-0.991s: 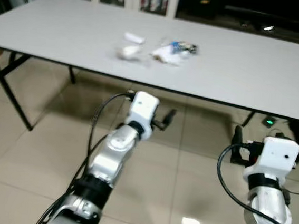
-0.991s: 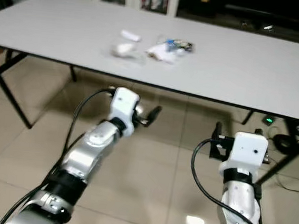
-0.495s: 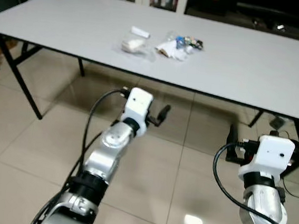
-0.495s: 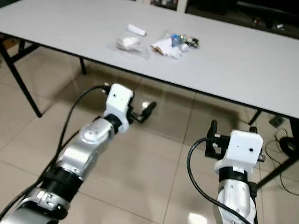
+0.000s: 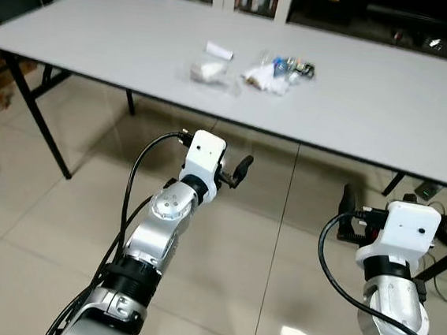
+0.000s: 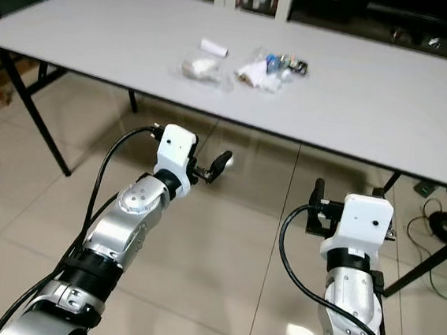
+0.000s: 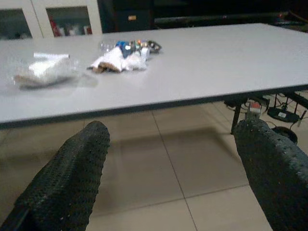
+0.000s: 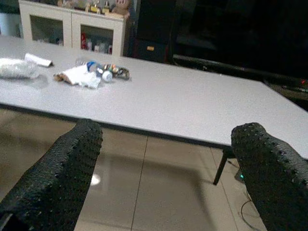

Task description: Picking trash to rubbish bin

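Here, crumpled trash (image 5: pixel 258 70) litters a smooth table (image 5: pixel 388 104).

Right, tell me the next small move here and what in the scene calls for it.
Probably step closer to the table. The trash pile and the clear bag lie well in from the near edge, while the left gripper and the right gripper, both open and empty, hang over floor tiles short of that edge. Neither looks able to reach yet.

Long grey table (image 5: pixel 388 104) — on it a small cluster of trash (image 5: pixel 253 67), near the middle.
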